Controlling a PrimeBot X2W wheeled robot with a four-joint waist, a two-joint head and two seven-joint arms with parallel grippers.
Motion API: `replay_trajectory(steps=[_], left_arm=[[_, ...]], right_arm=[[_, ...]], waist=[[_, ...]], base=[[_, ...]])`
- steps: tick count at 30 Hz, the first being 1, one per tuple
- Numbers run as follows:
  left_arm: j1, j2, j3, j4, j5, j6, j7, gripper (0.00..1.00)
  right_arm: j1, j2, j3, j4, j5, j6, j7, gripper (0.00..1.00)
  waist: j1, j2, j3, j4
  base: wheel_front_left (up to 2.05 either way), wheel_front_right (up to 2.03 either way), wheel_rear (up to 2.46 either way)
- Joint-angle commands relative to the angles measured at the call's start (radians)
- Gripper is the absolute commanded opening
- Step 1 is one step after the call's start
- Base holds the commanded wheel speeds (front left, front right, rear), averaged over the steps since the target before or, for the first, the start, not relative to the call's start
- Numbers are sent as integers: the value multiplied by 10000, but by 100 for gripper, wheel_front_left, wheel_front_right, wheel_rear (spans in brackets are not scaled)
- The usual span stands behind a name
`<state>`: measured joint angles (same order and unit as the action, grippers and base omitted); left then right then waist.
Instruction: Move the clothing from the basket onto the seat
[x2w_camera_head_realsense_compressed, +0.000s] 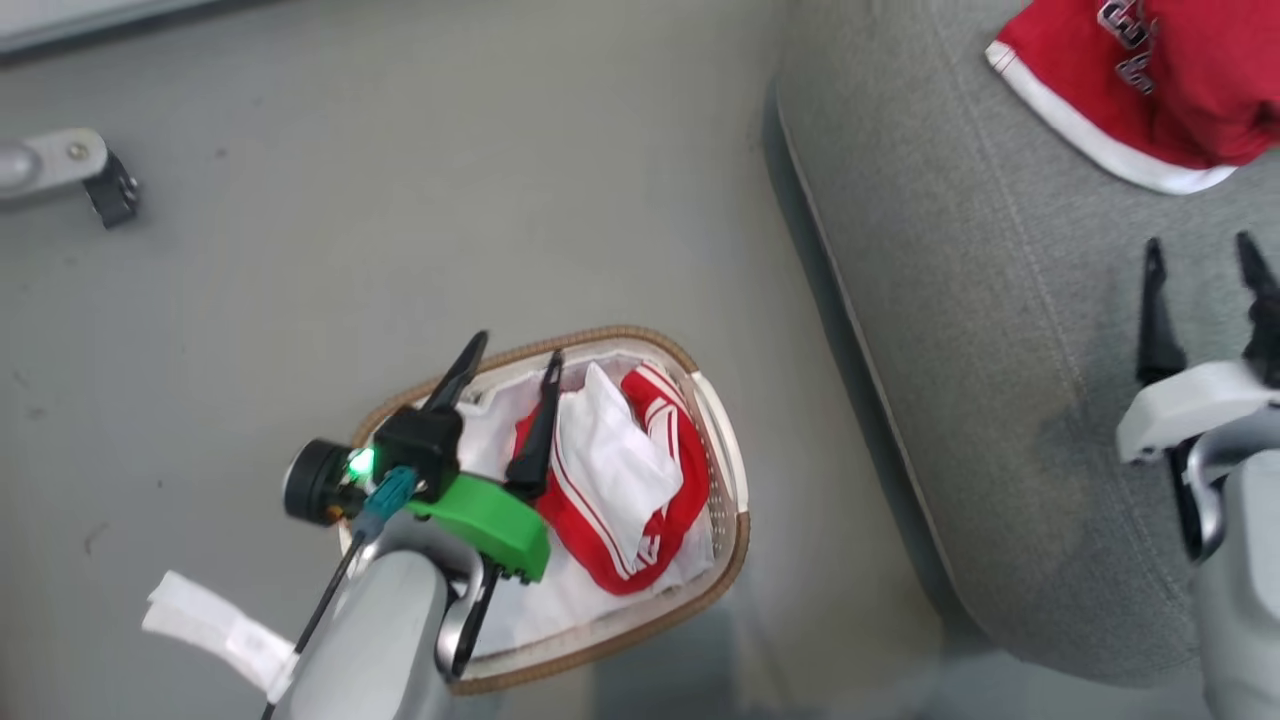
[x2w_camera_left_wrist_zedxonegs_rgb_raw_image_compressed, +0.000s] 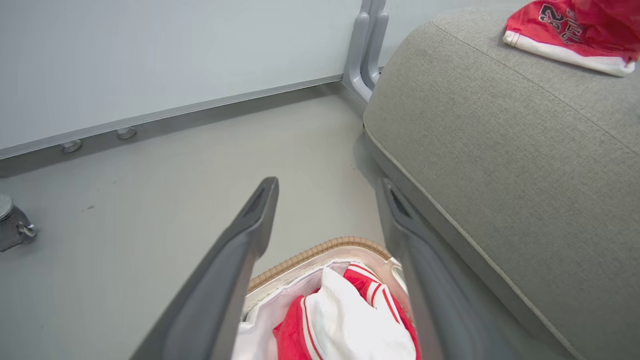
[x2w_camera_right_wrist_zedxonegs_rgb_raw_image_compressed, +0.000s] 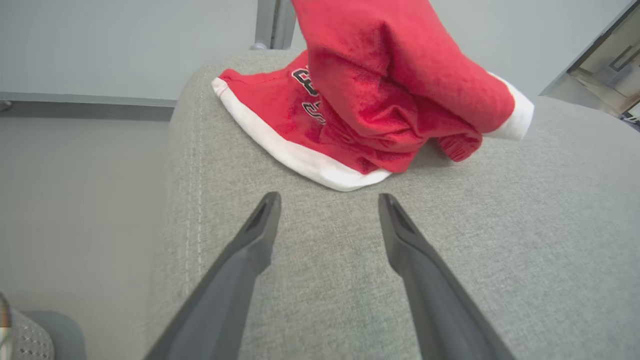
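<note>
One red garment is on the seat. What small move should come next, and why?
Probably lower the left gripper, jaws open, onto the red-and-white garment lying in the basket, ready to close on it. The lettered red garment already lies on the seat, free of the open right gripper.

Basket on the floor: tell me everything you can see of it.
The basket is a small oval, cream perforated plastic with a brown woven rim, upright on the grey floor beside the seat, a gap between them. A white liner lines it; a crumpled red-and-white garment lies inside. The left gripper hangs over it, jaws open; contact unclear.
</note>
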<state>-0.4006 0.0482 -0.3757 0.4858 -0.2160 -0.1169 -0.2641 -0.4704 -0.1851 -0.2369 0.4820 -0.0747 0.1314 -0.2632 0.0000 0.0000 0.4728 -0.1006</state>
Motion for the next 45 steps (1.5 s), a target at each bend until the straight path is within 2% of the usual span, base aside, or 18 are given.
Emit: replay_trajectory(steps=[1,11,19,27,37,45], left_arm=[[340,45,220,-78,147,95,-6,100],[1797,41,1745,-766,372,572,-6,100],[2759,39,2819,-926,360,751,-4,100],[3858,38,3553,-1015,264,815,-4,100],[4496,41,3593,-772,172,747,-6,100],[3806,38,2675,-407,-71,659,-4,100]], right_arm=[[334,111,257,-242,211,-14,-21,100],[1494,1009,1465,-1166,984,-14,-21,100],[2209,1191,1963,-1249,1122,-14,-21,100],[3007,1231,2341,-962,1180,-14,-21,100],[3501,1278,2610,-791,1202,-14,-21,100],[2869,1225,2898,-927,1210,-14,-21,100]], waist=[[0,0,-898,14],[0,0,-2227,717],[0,0,-3024,1203],[0,0,-3916,1292],[0,0,-4317,1241],[0,0,-3525,927]], base=[[0,0,0],[0,0,0],[0,0,0],[0,0,0],[0,0,0],[0,0,0]])
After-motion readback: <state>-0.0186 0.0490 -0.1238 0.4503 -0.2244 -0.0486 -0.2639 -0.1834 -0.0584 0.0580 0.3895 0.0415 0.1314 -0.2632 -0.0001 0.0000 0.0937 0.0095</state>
